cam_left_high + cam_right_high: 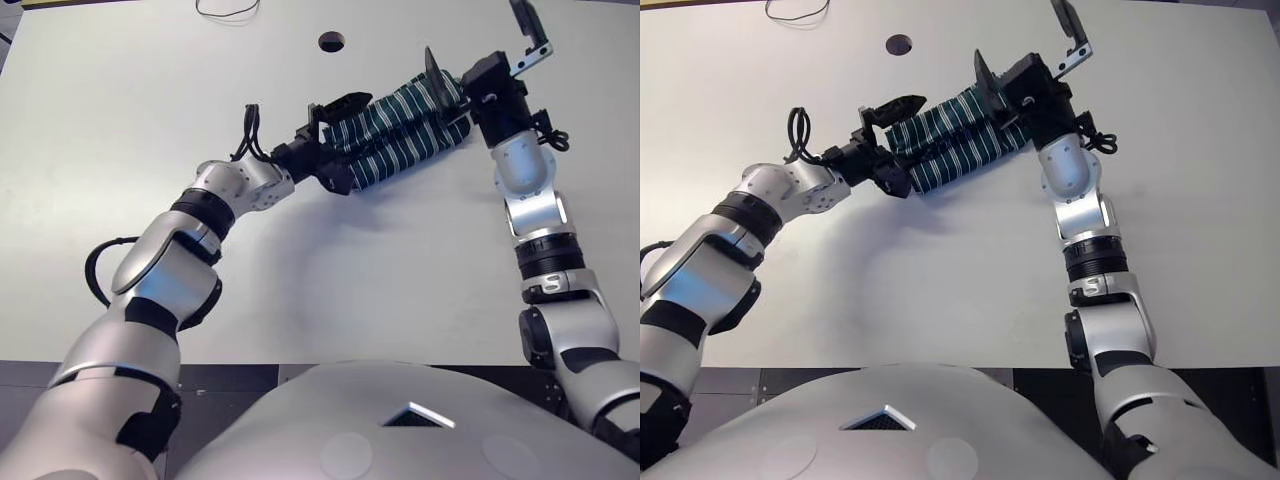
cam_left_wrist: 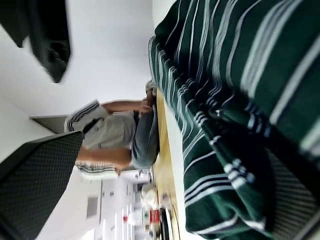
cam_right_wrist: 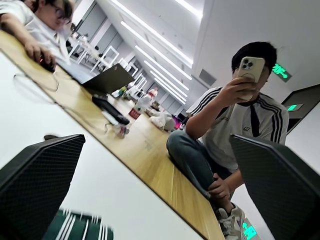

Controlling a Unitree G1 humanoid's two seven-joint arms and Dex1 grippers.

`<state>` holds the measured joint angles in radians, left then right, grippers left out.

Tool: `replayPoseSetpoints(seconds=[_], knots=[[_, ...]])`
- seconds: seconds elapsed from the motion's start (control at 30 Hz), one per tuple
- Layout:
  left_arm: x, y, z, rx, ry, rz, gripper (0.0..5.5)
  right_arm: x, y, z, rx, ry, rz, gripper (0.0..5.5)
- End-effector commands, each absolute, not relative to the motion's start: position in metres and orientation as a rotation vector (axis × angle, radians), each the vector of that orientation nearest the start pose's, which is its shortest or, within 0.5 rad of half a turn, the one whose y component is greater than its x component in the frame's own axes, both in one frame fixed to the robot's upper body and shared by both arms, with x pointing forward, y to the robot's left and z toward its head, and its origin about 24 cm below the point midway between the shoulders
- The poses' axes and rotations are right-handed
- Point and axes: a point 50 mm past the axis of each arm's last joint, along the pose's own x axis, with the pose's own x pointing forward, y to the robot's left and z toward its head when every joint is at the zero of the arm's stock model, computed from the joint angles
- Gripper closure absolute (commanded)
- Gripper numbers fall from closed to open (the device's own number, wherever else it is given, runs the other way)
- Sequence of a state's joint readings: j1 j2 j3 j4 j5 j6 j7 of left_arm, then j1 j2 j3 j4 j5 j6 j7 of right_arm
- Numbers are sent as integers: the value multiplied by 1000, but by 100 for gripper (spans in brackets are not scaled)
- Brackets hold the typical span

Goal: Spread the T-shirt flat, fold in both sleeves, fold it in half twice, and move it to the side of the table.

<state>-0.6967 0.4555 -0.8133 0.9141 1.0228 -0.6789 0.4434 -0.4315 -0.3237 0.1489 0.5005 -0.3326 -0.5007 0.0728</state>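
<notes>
While both grippers are spread wide with nothing held, the shirt [image 1: 405, 130] is seen lying on the counter [image 1: 300, 280] as a narrow striped bundle, out toward the far middle of the surface. Its long axis is set on a slant, running from the nearer left end to the farther right end, and one gripper is found at each end.

The left gripper [image 1: 350, 142] is placed at the nearer end. One finger is seen above the bundle's far edge and the other past its near edge, so this end is straddled but not pinched. In the left wrist view the cloth is shown between the pads, against one of them.

The right gripper [image 1: 478, 45] is held at the far end with its fingers pointing away beyond the bundle. In the right wrist view only a corner of stripes is caught beneath one pad [image 3: 42, 175], so the cloth is judged to lie below and behind the fingertips.

The folding is judged to be largely done. For a further halving or the shift sideways, both ends would have to be gripped along this slanted axis. The left arm is judged to be the better placed, whereas the right would first have to be tipped down onto its end.
</notes>
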Motion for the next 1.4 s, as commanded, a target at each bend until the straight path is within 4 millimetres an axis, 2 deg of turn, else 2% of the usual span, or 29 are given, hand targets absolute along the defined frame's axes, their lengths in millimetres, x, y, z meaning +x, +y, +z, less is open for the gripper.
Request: replayPoseSetpoints(seconds=[0.03,0.13,0.27,0.37,0.47,0.53,0.67,0.83,0.97,1.0,1.07,1.13,1.2,1.27,1.4], knots=[[244,140,-20,1480,-515,-1167,0,304,-149,79,-803,-370,487,17],[225,155,-9,1474,-498,-1139,0,287,-142,75,-889,-383,630,17],[223,169,16,1481,-498,-988,0,275,-130,83,-919,-417,734,17],[221,172,24,1458,-488,-901,0,273,-129,83,-943,-410,768,17],[218,175,29,1404,-467,-788,0,282,-132,78,-958,-370,768,17],[218,175,36,1332,-469,-709,0,296,-139,71,-1008,-321,732,17],[220,172,43,1155,-477,-535,0,320,-149,47,-1184,-209,726,17],[222,170,51,1063,-504,-421,0,328,-158,15,-1304,-73,752,17],[222,170,55,1034,-512,-381,0,325,-156,5,-1341,-70,783,17],[222,170,56,1030,-512,-371,0,322,-154,4,-1343,-92,816,17],[222,174,59,1020,-512,-328,0,299,-145,-1,-1323,-176,963,17],[221,183,64,995,-508,-261,0,255,-133,1,-1266,-281,1152,17],[220,192,68,979,-501,-204,0,223,-126,16,-1243,-350,1227,17],[219,197,70,971,-493,-166,0,213,-123,34,-1250,-383,1195,17],[219,205,73,950,-485,-101,0,208,-108,61,-1271,-454,1077,17]])
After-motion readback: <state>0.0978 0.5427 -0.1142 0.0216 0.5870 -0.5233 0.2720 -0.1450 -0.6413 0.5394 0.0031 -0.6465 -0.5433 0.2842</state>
